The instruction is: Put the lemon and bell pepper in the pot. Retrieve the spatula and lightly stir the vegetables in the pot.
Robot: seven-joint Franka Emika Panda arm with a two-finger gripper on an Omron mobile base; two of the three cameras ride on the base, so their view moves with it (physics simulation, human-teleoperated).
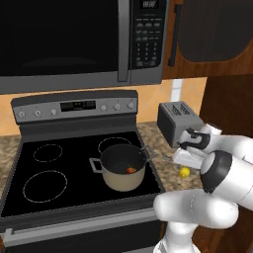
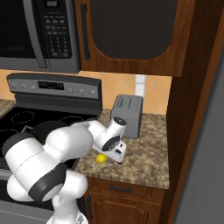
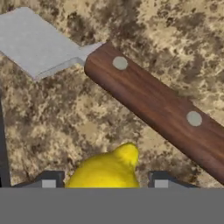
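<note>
Three views show one kitchen moment. From the left base view, a round beige-tan saucepot (image 1: 123, 167) with a dark inside stands on the black glass stovetop (image 1: 74, 173), and a small red rounded bell pepper (image 1: 131, 170) lies inside it; a small yellow lemon (image 1: 184, 172) sits on the speckled brown stone counter (image 1: 168, 180) to the right, beside the white arm's gripper (image 1: 184, 160), near a grey metal toaster (image 1: 179, 122). From the right base view, the lemon (image 2: 101, 158) rests on the counter just beside the lowered gripper (image 2: 111, 155). In the hand view, the lemon (image 3: 107, 168) lies between the two dark fingertips (image 3: 49, 180); whether they pinch it cannot be told. Beyond it lies a spatula (image 3: 153, 105) with a flat grey metal blade and long brown wooden handle
</note>
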